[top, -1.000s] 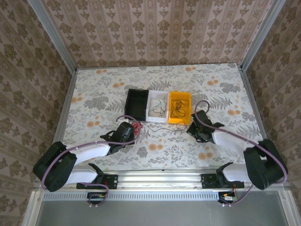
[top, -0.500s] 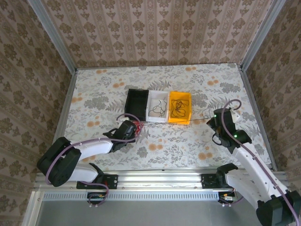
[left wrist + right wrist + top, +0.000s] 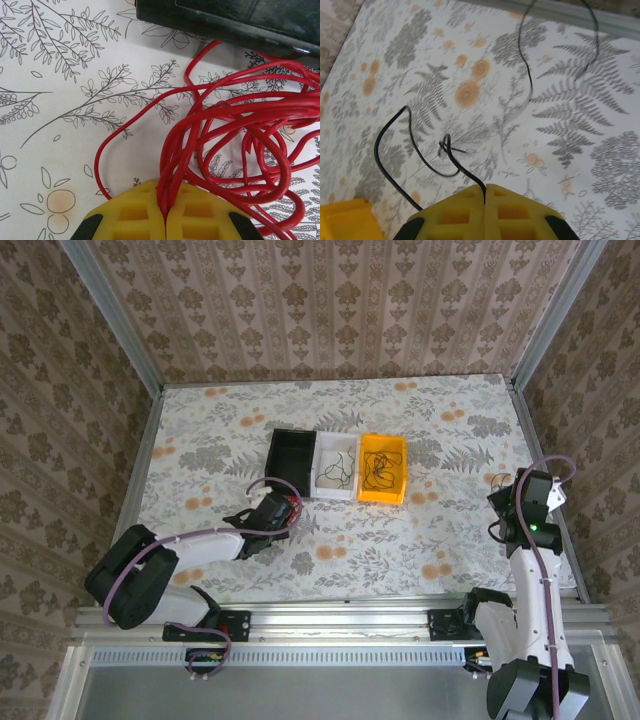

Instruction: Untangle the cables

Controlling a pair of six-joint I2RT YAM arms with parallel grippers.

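The cables lie in separate places. A bunch of red wires (image 3: 175, 165) sprawls in loose loops on the table (image 3: 400, 550), just in front of the black bin (image 3: 225, 25). Several of its strands run together into the left gripper (image 3: 165, 197), whose yellow fingers are pressed shut on them. From above, this red bunch (image 3: 291, 505) sits at the near right corner of the black bin (image 3: 275, 455), with the left gripper (image 3: 278, 512) low over the table right beside it. A single black wire (image 3: 376, 145) is well apart from the red ones, over at the right side of the table. One end is pinched between the closed fingers of the right gripper (image 3: 485, 192), and from there it curls out in a loop with a small kink above the flowered cloth. A further stretch near the top of the wrist view is blurred. In the top view the right gripper (image 3: 508, 502) hangs near the right edge of the table, the thin wire barely showing beside it. Three bins stand in a row at the middle of the table, touching side by side — black on the left, a white bin (image 3: 336, 495) in the middle, a yellow bin (image 3: 380, 498) on the right. The white and yellow ones each hold a few thin black wires. A corner of the yellow bin (image 3: 345, 220) also shows at the lower left of the right wrist view.
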